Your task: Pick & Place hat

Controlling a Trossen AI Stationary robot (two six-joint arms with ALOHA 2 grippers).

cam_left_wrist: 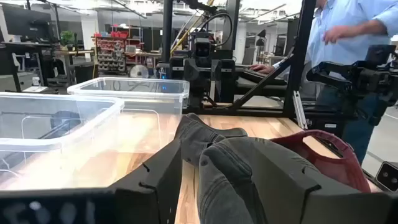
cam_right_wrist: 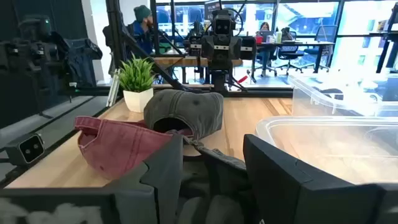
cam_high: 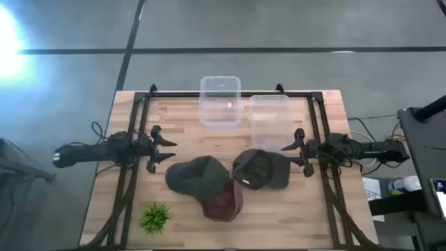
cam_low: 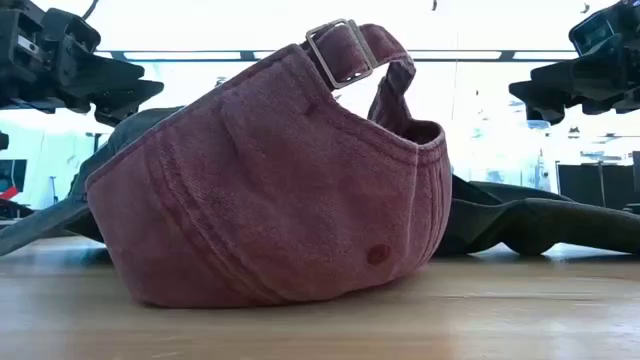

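Three caps lie bunched on the wooden table. A dark grey cap (cam_high: 197, 176) sits left of an olive-grey cap (cam_high: 262, 169). A maroon cap (cam_high: 224, 203) lies nearer, its crown on the wood with the strap buckle (cam_low: 340, 50) on top. My left gripper (cam_high: 167, 150) hovers open just left of the dark grey cap (cam_left_wrist: 249, 177). My right gripper (cam_high: 287, 155) hovers open at the right side of the olive-grey cap (cam_right_wrist: 211, 180). In the low view both grippers, left (cam_low: 120, 95) and right (cam_low: 535, 95), hang above the caps.
Two clear plastic bins (cam_high: 221, 101) (cam_high: 270, 118) stand toward the far edge, behind the caps. A small potted plant (cam_high: 155, 217) sits at the near left. A black frame (cam_high: 317, 125) runs around the table. People stand in the room beyond the table.
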